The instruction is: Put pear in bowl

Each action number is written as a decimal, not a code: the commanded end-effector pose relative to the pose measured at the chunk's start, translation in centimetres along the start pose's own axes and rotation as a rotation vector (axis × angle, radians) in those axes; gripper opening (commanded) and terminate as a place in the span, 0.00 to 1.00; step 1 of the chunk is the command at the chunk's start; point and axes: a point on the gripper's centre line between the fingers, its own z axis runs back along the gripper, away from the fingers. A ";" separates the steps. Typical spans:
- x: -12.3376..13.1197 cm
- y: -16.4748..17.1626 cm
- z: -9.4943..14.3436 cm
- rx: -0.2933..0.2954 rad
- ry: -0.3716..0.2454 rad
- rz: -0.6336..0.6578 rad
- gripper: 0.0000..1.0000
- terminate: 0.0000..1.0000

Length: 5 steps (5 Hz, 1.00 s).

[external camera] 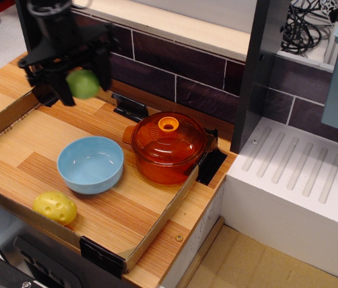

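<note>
A: Pear (pixel 83 83): we read it as a small, smooth, light-green rounded toy fruit, clamped between the two black prongs of the gripper (pixel 83 85) and held in the air above the back left part of the tray.

B: Confirmed. We see the jaws closed to the width of the fruit, one finger (pixel 66 89) on each side. We also see the pear clear of the wood, up and to the left of the bowl (pixel 90 164), not over it.

A: Bowl: round, shallow, light blue, with a glossy inside. We find nothing in it. It sits on the striped wood-grain floor of the cardboard-walled tray (pixel 157 225).

B: Just right of it we note the orange see-through pot (pixel 169 147), round, with a lid on and an orange knob on top. The two are close; we cannot tell whether they touch.

A: At the front left we record a yellow, lumpy, dimpled potato-like toy (pixel 55 207), near the tray's front wall and apart from the bowl.

B: Behind the tray, we see dark glossy tiles with pale grout lines.
</note>
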 end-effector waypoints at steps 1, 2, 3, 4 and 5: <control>-5.1 1.1 0.6 0.015 0.032 -0.090 0.00 0.00; -5.7 2.3 0.0 0.034 0.037 -0.103 0.00 0.00; -5.0 2.8 -0.3 0.072 0.056 -0.092 1.00 0.00; -4.5 2.7 0.2 0.056 0.068 -0.099 1.00 0.00; -4.3 2.1 2.2 0.017 0.082 -0.095 1.00 0.00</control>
